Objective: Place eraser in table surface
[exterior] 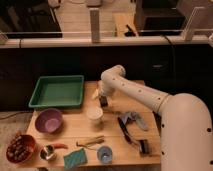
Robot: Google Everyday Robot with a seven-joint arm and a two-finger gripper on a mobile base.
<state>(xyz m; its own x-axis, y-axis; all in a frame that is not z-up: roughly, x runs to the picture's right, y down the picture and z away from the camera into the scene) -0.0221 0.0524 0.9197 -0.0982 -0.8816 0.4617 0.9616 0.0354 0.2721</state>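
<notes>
My white arm reaches in from the right over the middle of the light wooden table surface (112,132). The gripper (103,100) points down just right of the green tray, behind the white cup. A small dark block, seemingly the eraser (104,103), shows at the gripper's tip, seen against the tabletop. I cannot tell whether it is gripped or whether it touches the wood.
A green tray (57,92) stands at the back left. A purple bowl (48,120), a brown bowl (20,148) and a metal cup (47,152) are at the left. A white cup (94,114), teal sponge (75,158), blue cup (104,154), grey cloth (134,119) and black-handled tool (131,136) lie in front.
</notes>
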